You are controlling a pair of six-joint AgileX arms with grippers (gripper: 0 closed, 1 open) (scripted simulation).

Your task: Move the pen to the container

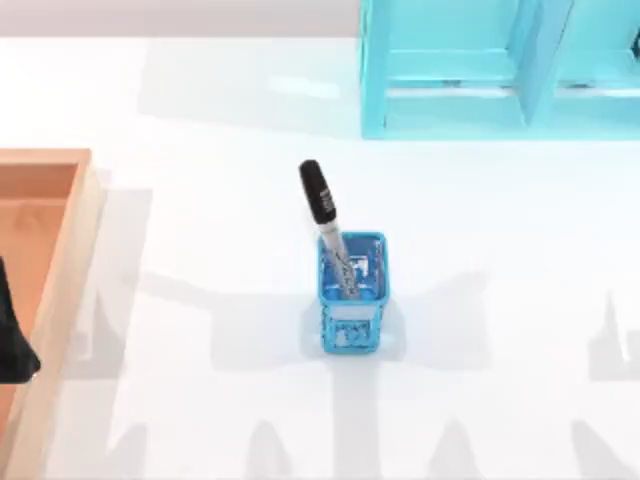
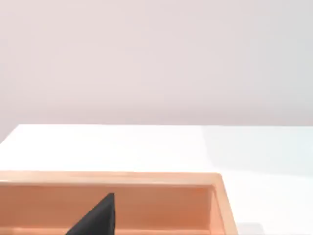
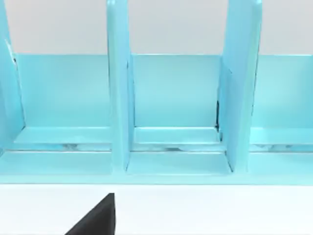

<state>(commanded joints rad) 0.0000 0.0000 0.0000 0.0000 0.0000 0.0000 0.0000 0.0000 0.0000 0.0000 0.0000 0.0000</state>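
Note:
The pen (image 1: pixel 328 226) stands tilted in a small blue mesh cup (image 1: pixel 352 292) at the middle of the table, its black cap leaning up and to the left above the rim. The container (image 1: pixel 62 262), a light-brown wooden tray, lies at the table's left edge and also shows in the left wrist view as the container (image 2: pixel 146 179). My left gripper (image 1: pixel 14 340) hangs over the tray's inside, well left of the pen, with a black part of the left gripper (image 2: pixel 98 220) low in its wrist view. A black part of my right gripper (image 3: pixel 98 218) faces the shelf.
A turquoise shelf unit (image 1: pixel 470 70) with upright dividers stands at the back right, and the right wrist view looks straight into the shelf unit (image 3: pixel 171 107). White tabletop (image 1: pixel 200 300) stretches between tray and cup.

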